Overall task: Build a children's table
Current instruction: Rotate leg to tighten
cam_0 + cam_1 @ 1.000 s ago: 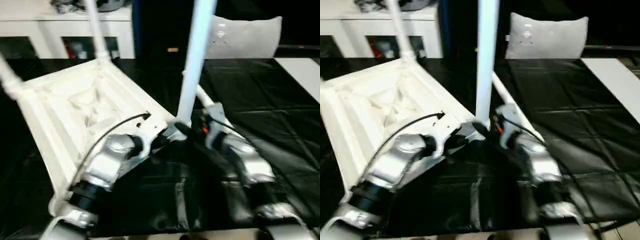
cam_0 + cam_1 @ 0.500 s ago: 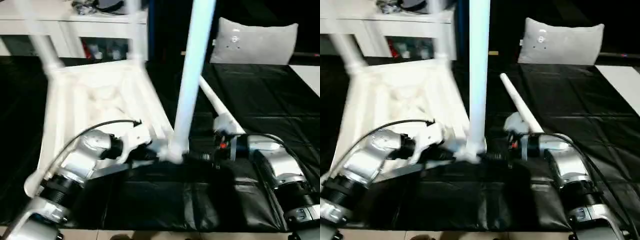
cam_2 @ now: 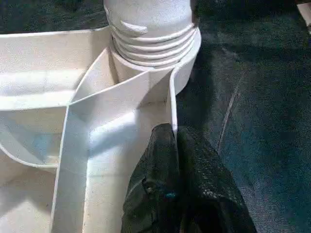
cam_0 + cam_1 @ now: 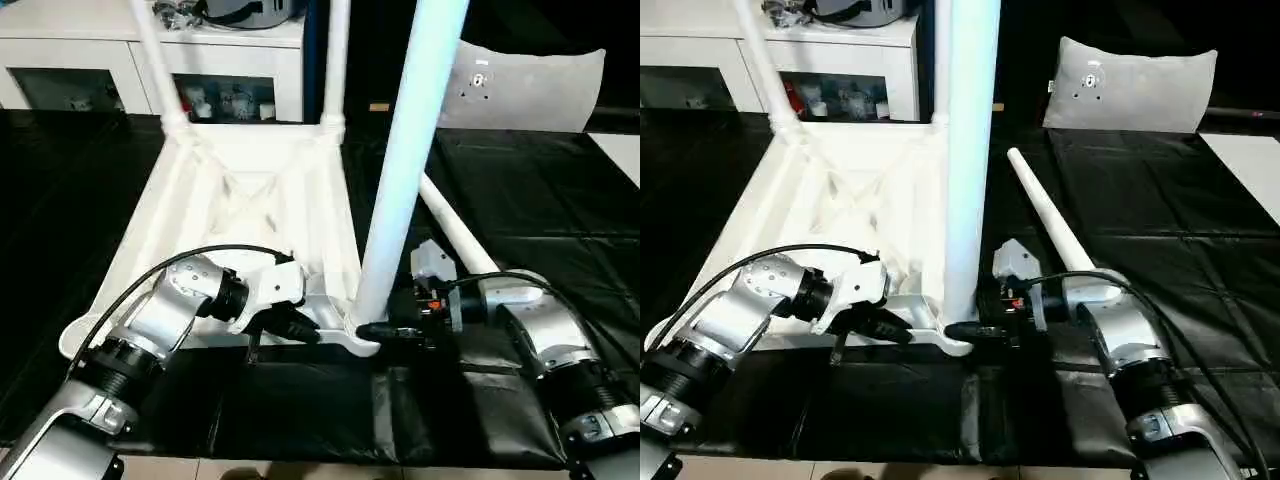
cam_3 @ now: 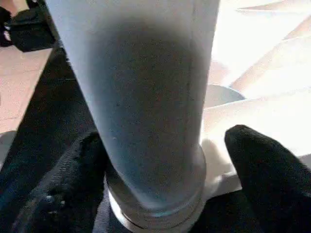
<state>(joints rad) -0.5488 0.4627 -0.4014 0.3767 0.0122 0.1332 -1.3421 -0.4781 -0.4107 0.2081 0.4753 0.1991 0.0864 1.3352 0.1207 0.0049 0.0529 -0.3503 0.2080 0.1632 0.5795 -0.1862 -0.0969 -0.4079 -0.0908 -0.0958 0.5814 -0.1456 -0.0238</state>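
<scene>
The white tabletop [image 4: 250,200] lies upside down on the black cloth, its ribbed underside facing up. Two legs [image 4: 150,60] [image 4: 337,60] stand in its far corners. A third leg [image 4: 400,190] stands upright in the near right corner socket [image 3: 150,29]. A loose leg [image 4: 1050,220] lies on the cloth to the right. My left gripper [image 4: 300,328] [image 3: 176,141] is shut on the tabletop's thin rim wall beside that socket. My right gripper [image 4: 375,330] [image 5: 167,138] is open, with one finger on each side of the upright leg's base.
A white cabinet [image 4: 240,50] stands behind the table, with a grey cushion [image 4: 530,85] at the back right. A white board [image 4: 1250,170] lies at the right edge. Black cloth [image 4: 560,180] covers the table up to its front edge.
The tabletop has swung round to lie square to me, my left gripper still on its rim. My right forearm has moved out to the right, its fingers staying at the leg's base.
</scene>
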